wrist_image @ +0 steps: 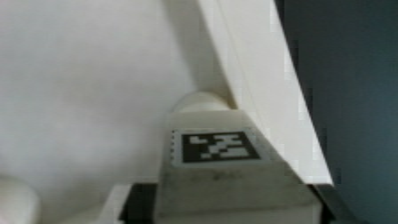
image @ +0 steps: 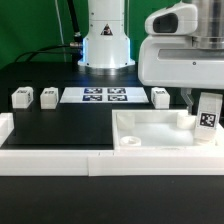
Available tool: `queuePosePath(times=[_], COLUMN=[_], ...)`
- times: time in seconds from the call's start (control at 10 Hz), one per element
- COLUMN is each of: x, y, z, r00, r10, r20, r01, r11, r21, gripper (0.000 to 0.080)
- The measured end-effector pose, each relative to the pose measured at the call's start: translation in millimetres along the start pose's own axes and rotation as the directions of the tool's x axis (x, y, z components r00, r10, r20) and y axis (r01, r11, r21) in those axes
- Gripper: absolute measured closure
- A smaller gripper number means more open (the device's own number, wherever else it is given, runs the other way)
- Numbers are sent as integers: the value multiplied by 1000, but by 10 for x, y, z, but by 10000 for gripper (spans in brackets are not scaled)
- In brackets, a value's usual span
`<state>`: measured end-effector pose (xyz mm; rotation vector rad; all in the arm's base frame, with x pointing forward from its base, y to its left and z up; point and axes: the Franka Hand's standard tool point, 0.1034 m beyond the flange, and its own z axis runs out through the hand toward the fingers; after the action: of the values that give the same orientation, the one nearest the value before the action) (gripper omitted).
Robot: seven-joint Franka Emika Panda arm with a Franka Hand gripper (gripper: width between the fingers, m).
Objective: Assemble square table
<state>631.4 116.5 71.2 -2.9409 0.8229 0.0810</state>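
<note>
The square tabletop (image: 150, 130) is a white tray lying at the exterior view's right, with its hollow side up. My gripper (image: 204, 99) is shut on a white leg (image: 208, 116) with a black-and-white tag. It holds the leg upright over the top's near right corner. In the wrist view the leg (wrist_image: 217, 150) sits between my two dark fingers (wrist_image: 146, 202), and its far end meets the round corner socket (wrist_image: 205, 100) beside the top's raised rim (wrist_image: 249, 70). Three more legs lie at the back: two on the left (image: 22, 97) (image: 48, 95) and one to the right of the marker board.
The marker board (image: 105, 95) lies flat in front of the robot base (image: 105, 45). A long white border rail (image: 60, 142) runs along the front edge and up the left side of the black table.
</note>
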Motion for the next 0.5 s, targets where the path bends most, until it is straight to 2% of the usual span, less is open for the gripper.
queuePosePath(times=[0.1, 0.3, 0.5], x=[30, 44, 51], y=[0, 7, 12], z=[0, 5, 2], r00=[993, 941, 884], r10=[120, 339, 466], r20=[-1, 22, 35], r01=[-120, -340, -468], r11=[992, 939, 882], r21=[28, 54, 55], gripper=[505, 505, 505])
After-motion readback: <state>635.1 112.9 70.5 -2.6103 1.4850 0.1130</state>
